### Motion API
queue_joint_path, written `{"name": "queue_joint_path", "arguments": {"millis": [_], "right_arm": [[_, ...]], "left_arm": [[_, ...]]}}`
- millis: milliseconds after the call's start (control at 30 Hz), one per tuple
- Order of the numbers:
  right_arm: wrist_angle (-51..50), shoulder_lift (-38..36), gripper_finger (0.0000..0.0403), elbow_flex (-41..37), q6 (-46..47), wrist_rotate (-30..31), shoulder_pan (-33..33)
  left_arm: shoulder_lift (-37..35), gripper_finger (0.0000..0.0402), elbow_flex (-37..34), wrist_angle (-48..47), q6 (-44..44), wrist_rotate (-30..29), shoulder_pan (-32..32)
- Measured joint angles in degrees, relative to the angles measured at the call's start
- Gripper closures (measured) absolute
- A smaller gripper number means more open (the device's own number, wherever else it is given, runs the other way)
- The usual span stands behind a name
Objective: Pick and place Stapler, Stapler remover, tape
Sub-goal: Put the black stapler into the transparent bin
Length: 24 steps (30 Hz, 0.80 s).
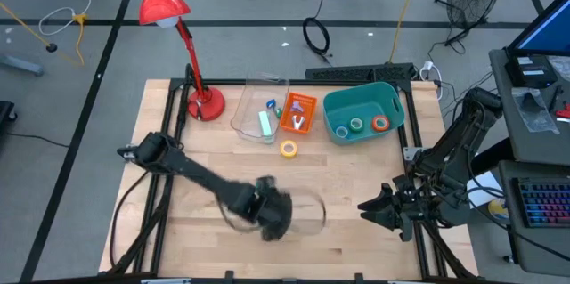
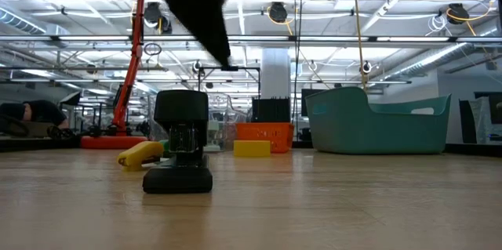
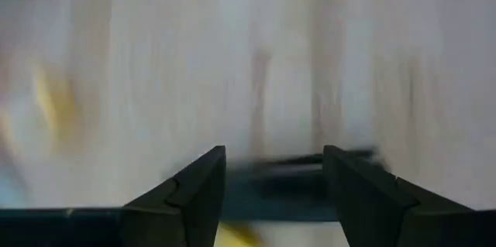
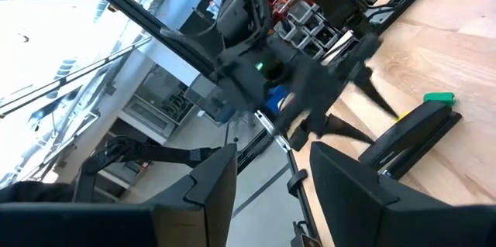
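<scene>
The black stapler lies on the wooden table toward the near edge; the right wrist view shows the stapler lengthwise. My left gripper is open and blurred above it, and the dark stapler shows beyond my left gripper. A yellow tape ring rests flat mid-table. Blue, green and orange rings lie in the teal bin. An orange basket with a pale clawed piece lies beside the bin. My right gripper waits open at the table's right near corner.
A clear plastic tray with a green and a blue item sits left of the orange basket. A red desk lamp stands at the far left. Bare wood lies between the stapler and the right arm.
</scene>
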Motion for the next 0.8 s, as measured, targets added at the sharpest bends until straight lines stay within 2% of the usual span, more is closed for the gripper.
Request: {"name": "queue_joint_path", "arguments": {"millis": [67,100,200,267,500,600,800], "right_arm": [[0.02,0.0,0.0245,0.0,0.04,0.0,0.0],[0.0,0.0,0.0245,0.0,0.03,0.0,0.0],[0.0,0.02,0.0245,0.0,-0.19,0.9,-0.02],[0.03,0.02,0.0245,0.0,-0.63,1.57,-0.11],[-0.02,0.04,0.0245,-0.01,-1.65,1.53,-0.94],[0.0,0.04,0.0245,-0.02,-2.01,1.53,-0.94],[0.01,0.04,0.0245,0.0,-0.99,1.47,-0.9]], "left_arm": [[-0.17,0.0181,0.18,-3.89,-23.28,6.71,3.0],[-0.17,0.0183,0.18,-5.51,-30.58,10.64,4.43],[0.02,0.019,0.09,-7.26,-42.86,21.73,7.39],[-0.07,0.0197,0.19,-7.76,-48.57,26.5,8.19],[-0.09,0.0193,0.11,-6.3,-53.79,28.41,11.2],[-0.09,0.0176,0.11,-6.65,-54.11,32.28,11.72],[-0.09,0.0129,0.11,-6.21,-54.62,34.73,11.14]]}}
